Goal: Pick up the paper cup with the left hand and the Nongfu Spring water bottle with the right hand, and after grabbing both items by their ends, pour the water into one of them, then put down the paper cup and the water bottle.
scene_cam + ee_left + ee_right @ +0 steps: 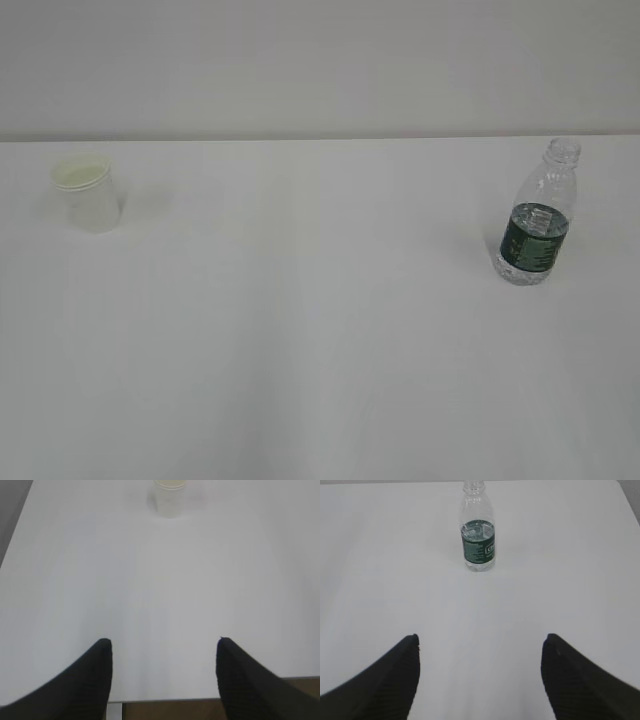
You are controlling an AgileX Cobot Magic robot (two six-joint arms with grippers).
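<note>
Broadly, one white table (pixel 320 350) is recorded, with its near edge visible at the bottom of the left wrist view.

Left hand (pixel 164 647): two black fingers (pixel 92 675) are seen from behind, spread wide, nothing held; it is posed low over the near table edge, aimed at the cup. Arm cut off.

Right hand (pixel 480 642): jaws are likewise parted wide and empty, aimed at the bottle. Arm cut off. Neither hand is seen in the exterior view.

Nongfu Spring water bottle (pixel 537 215): upright, uncapped, right side of table, well ahead of the right jaws, slightly left of their centre line. Water (pixel 538 218) is noted reaching about the label's top.

Paper cup (pixel 88 192): upright, far left, well ahead of the left jaws and centred; rim cropped in the left wrist view. Contents cannot be made out.
</note>
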